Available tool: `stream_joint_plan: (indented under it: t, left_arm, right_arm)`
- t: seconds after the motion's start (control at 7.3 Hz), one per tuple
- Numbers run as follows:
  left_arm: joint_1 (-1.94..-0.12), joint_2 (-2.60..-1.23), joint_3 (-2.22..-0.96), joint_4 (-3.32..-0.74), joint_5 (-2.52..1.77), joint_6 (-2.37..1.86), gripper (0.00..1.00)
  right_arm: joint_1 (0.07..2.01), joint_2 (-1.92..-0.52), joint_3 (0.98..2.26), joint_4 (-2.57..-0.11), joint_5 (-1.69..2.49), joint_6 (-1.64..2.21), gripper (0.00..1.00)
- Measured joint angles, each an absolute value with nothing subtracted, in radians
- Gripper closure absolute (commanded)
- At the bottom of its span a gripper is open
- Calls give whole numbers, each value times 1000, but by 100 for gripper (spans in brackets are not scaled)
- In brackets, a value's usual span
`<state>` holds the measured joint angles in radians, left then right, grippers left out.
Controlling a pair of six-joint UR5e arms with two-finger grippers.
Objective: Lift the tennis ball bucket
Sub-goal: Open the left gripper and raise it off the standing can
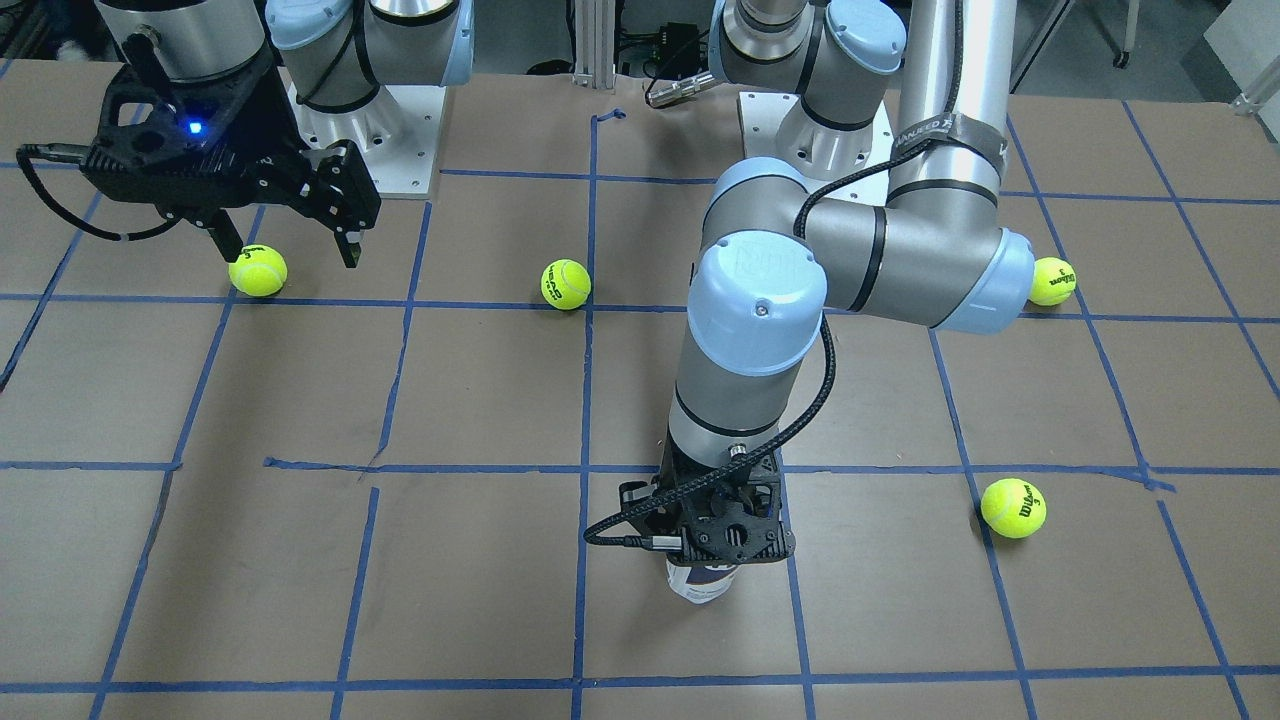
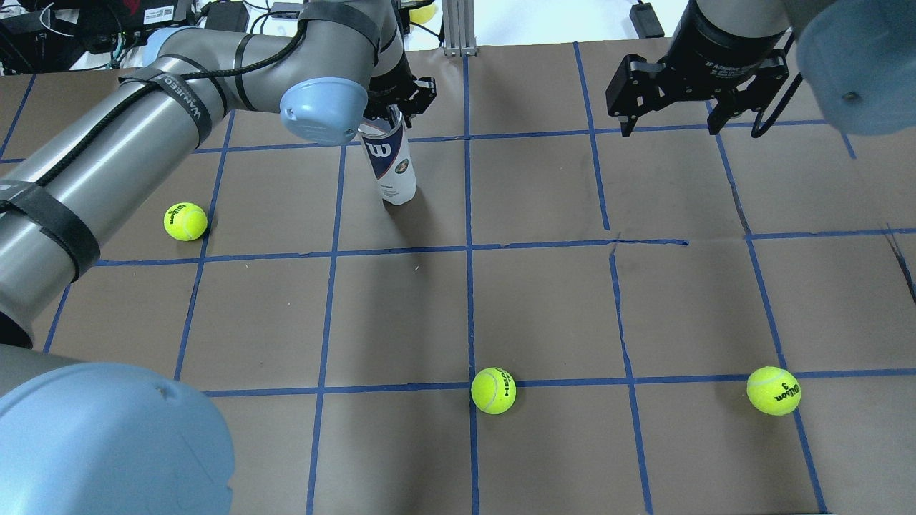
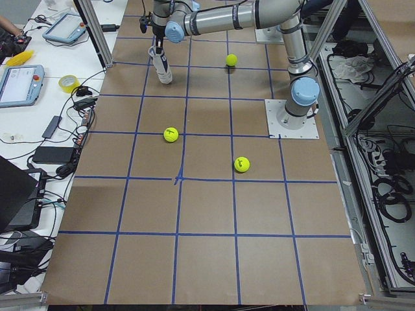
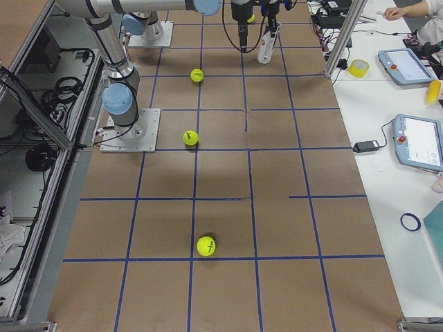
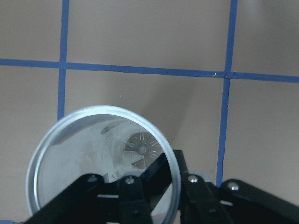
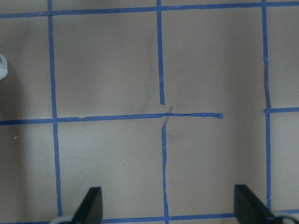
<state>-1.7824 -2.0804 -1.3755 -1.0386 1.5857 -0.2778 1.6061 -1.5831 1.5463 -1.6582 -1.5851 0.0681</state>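
While the brown papery surface point(image 2: 544, 307) with its blue tape grid lies flat and matte, the left arm point(image 2: 107, 164) reaches to the far side. There stands the tennis ball bucket point(image 2: 390, 164), a clear slick plastic cylinder with a navy band, white label and silvery rim. I can't tell if its base is touching the surface. The left claw point(image 5: 172, 161) is starting to open at the rim, one finger inside and one outside. Grasp is loosening, release under way. Next move calls for a wider opening to let the bucket go. The right claw point(image 2: 669, 132) hangs wide apart, idle. Fuzzy round tennis balls point(image 2: 493, 390) are scattered well apart.
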Motion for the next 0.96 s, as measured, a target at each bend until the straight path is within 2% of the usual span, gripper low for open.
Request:
stream_joint_plan:
  t: [0.41, 0.96]
  left_arm:
    - [-1781, -2037, -1355, -1078, 1563, -282, 0]
    - [-1702, -1907, -1170, -1478, 1549, -231, 0]
  right_arm:
    - [1605, -1583, 1546, -1658, -1585, 66, 0]
    - [1606, -1583, 1546, -1658, -1586, 66, 0]
